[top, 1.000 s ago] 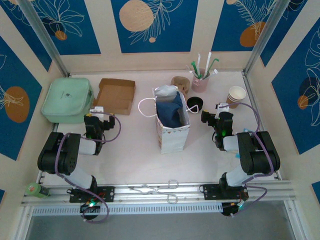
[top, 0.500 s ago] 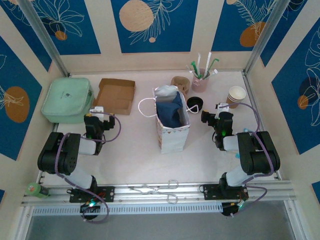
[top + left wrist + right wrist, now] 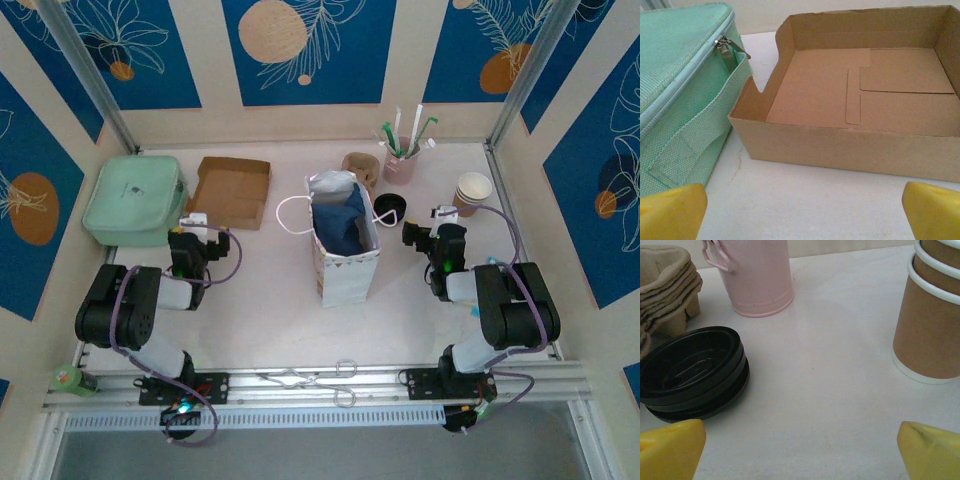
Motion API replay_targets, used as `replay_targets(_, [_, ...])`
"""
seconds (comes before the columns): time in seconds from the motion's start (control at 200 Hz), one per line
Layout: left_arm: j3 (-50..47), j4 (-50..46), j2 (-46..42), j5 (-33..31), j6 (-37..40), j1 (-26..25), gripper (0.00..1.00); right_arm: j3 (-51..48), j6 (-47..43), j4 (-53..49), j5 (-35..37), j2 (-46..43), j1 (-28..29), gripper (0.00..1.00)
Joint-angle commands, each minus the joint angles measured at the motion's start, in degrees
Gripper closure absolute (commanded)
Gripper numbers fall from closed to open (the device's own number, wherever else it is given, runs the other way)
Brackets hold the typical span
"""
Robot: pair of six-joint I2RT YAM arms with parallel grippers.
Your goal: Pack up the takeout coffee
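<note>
Plainly, a good deal is cut off from where the wrist cameras sit: the stack of paper cups (image 3: 932, 320) for the takeout coffee runs out of the top and right edges of the right wrist view, the pink cup (image 3: 757, 277) loses its top there, and the moulded-pulp carriers (image 3: 665, 287) are clipped at the left. From above, the paper cups (image 3: 473, 191) stand nested at the right rear of the bench (image 3: 260, 290), the top one showing a white inside; I cannot tell whether anything is in it. The black lids (image 3: 390, 208) lie in a low stack between the white paper bag (image 3: 345, 262) and the cups, apart from both, so no cup wears a lid. The pink cup (image 3: 400, 165) holds green and white straws. The bag stands upright in the middle with something dark blue inside, too bunched to make out. Left of it lies an open cardboard box (image 3: 233, 190) with its flap floor bare, just beside a mint-green zip bag (image 3: 133, 200). The left jaws stand wide open before the box, yellow fingertips (image 3: 670, 212) gripping nothing; the right jaws gape likewise, fingertips (image 3: 670, 450) low on either side of the bare bench between the lids and the cups.
</note>
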Motion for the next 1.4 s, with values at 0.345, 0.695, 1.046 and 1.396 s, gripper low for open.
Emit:
replay_targets(0.345, [0.5, 0.0, -0.9, 1.2, 0.0, 0.1, 0.00, 0.7, 0.4, 0.7, -0.5, -0.8, 0.1, 0.01])
replay_targets(0.695, [1.0, -1.1, -1.0, 4.6, 1.2, 0.1, 0.00, 0.8, 0.5, 0.6, -0.5, -0.8, 0.1, 0.01])
replay_targets(1.046, [1.1, -1.1, -0.9, 4.6, 1.2, 0.1, 0.00, 0.8, 0.5, 0.7, -0.5, -0.8, 0.1, 0.01])
replay_targets(1.396, [1.9, -2.5, -0.7, 5.1, 1.0, 0.2, 0.00, 0.7, 0.5, 0.7, -0.5, -0.8, 0.1, 0.01])
